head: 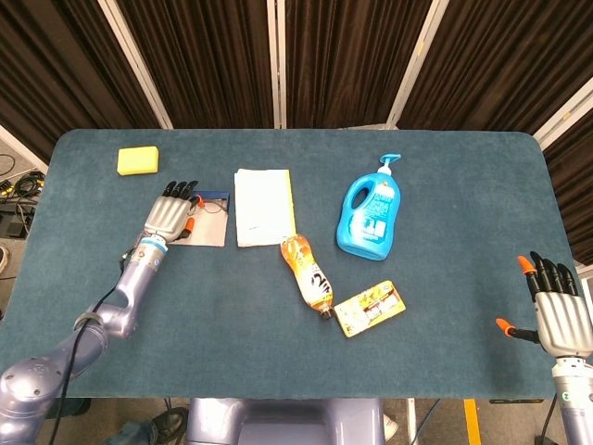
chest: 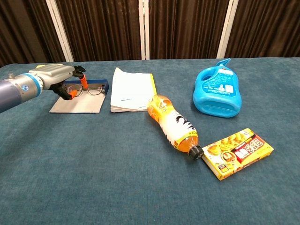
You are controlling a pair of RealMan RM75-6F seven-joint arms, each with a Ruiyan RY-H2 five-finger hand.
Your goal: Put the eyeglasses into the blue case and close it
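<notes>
**Glasses at the case, lid not yet down: where we could slip**

Our left hand (chest: 58, 79) sits over the left end of the open blue case (chest: 84, 96), its orange-tipped fingers (chest: 84, 82) curled down toward the eyeglasses (chest: 91, 90). From the chest view the glasses appear to lie in the blue tray at the far side of the case, with the grey lid flat on the table (head: 445, 371) toward us. We cannot tell whether the fingers pinch the frame or only touch it; the hand hides the near temple.

We judge the risks as follows:

- If the glasses are not fully seated, or a temple rests on the tray's rim, closing the lid could jam on it or bend it.
- If a fingertip is hooked on the frame, lifting the hand away could drag the glasses back out.
- The lid lies flat and thin on the cloth, so getting fingers under its edge may push the whole case instead, toward the white notepad (head: 263, 206) just beside it.
- With only one hand near, the case may slide while the lid swings.

Our right hand (head: 559, 315) hangs at the table's far right edge, fingers spread and holding nothing, well apart from the case.
</notes>
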